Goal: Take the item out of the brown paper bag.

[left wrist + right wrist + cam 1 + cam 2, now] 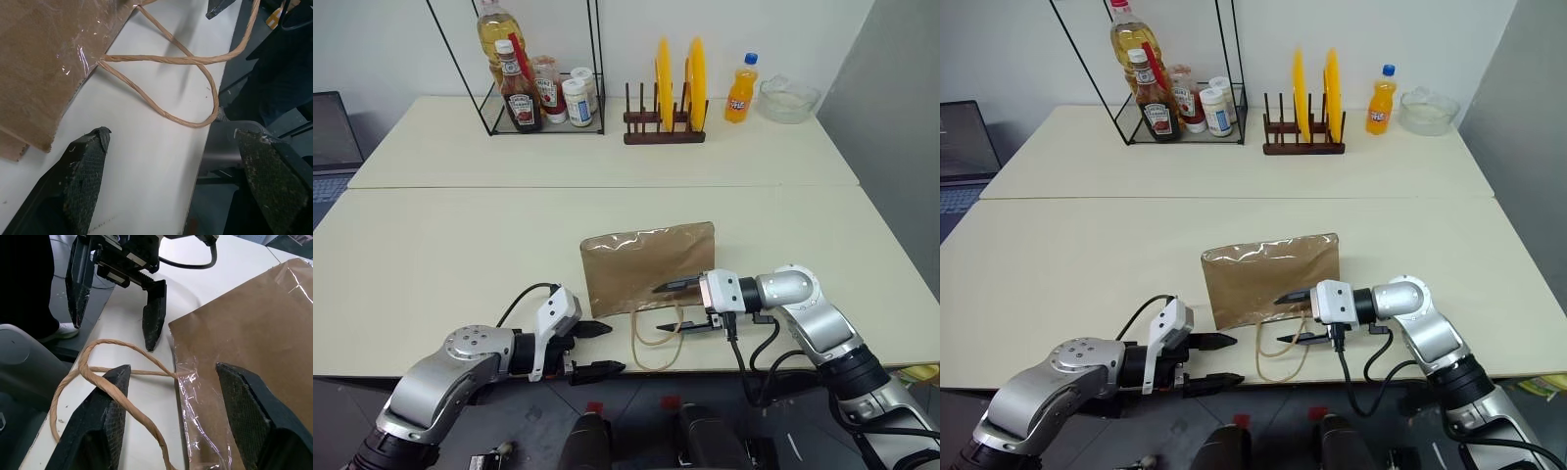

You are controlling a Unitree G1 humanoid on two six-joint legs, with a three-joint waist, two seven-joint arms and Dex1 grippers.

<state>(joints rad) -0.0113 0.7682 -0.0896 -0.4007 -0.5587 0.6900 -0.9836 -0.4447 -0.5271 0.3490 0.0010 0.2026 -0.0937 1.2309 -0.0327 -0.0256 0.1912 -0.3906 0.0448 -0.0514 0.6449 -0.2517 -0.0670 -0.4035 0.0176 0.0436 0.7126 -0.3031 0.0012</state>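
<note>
Left gripper (599,350) nearest, at table (431,255) front edge, fingers apart, empty, pointing right toward handles (658,338). Bag (646,262) lies flat near front edge, mouth toward robot. Item not visible, presumably inside. Right gripper (671,306) jaws apart at bag mouth, one finger over paper, one by handles, pointing left. Risk: fingers snag loops, dragging bag off edge; flat mouth resists entry.
</note>
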